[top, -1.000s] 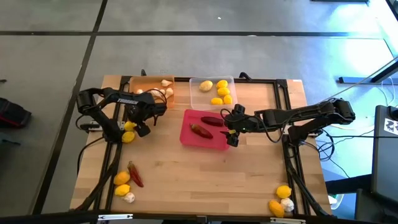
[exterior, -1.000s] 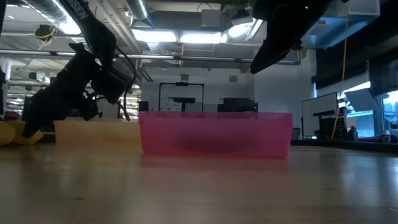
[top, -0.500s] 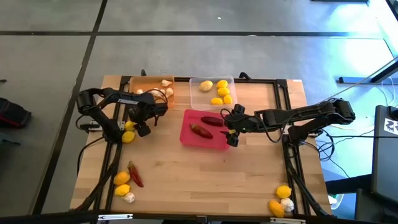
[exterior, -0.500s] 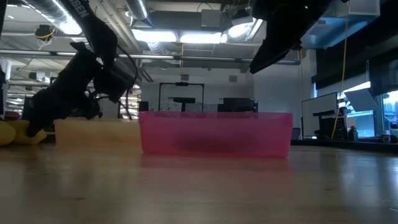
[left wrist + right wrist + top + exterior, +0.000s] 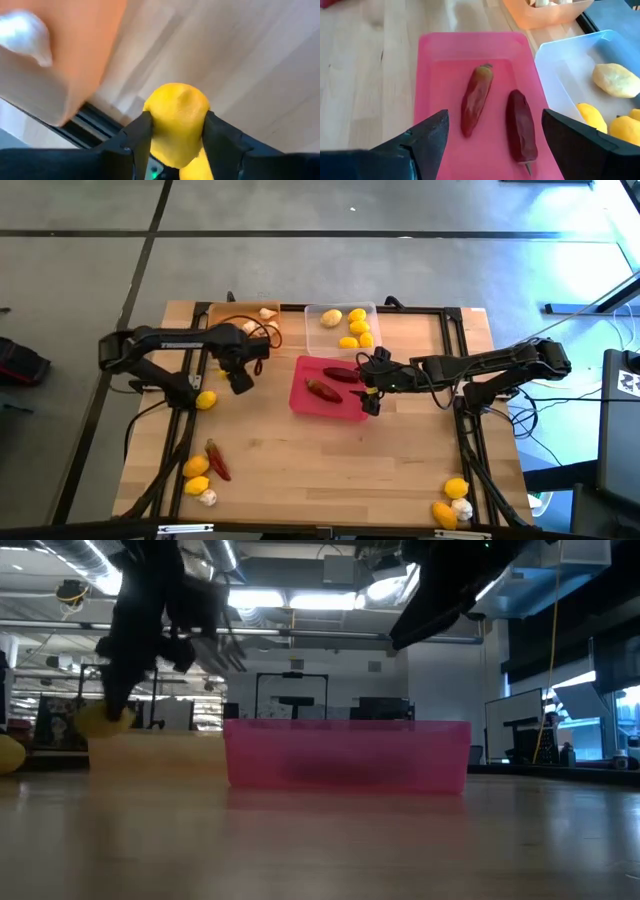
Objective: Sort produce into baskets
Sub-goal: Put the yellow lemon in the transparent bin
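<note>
High view: left gripper [image 5: 240, 377] sits left of centre, just below the orange tray [image 5: 222, 316] at upper left of the table [image 5: 300, 460]. One lemon [image 5: 206, 400] lies on the wood beside it. The clear tray [image 5: 317, 313], top centre, holds four lemons. The pink tray [image 5: 300, 398] at centre holds two chili peppers [image 5: 322, 389]. Right gripper [image 5: 368, 385] hovers at the pink tray's right edge, fingers spread, empty. Loose produce sits at lower left [image 5: 205, 473] and lower right [image 5: 452, 502].

Low view: left gripper [image 5: 118, 710] hangs at upper left above the orange tray [image 5: 150, 752], a yellow lemon [image 5: 100, 718] at its tip. Pink tray [image 5: 345, 752] fills the centre.

Left wrist view: the fingers [image 5: 135, 140] are clamped on a lemon [image 5: 177, 122]; orange tray [image 5: 75, 55] at upper left.

Right wrist view: wide-open fingers [image 5: 427, 137] frame the pink tray [image 5: 435, 50] with both peppers [image 5: 476, 99]; clear tray [image 5: 560, 65] at right.
</note>
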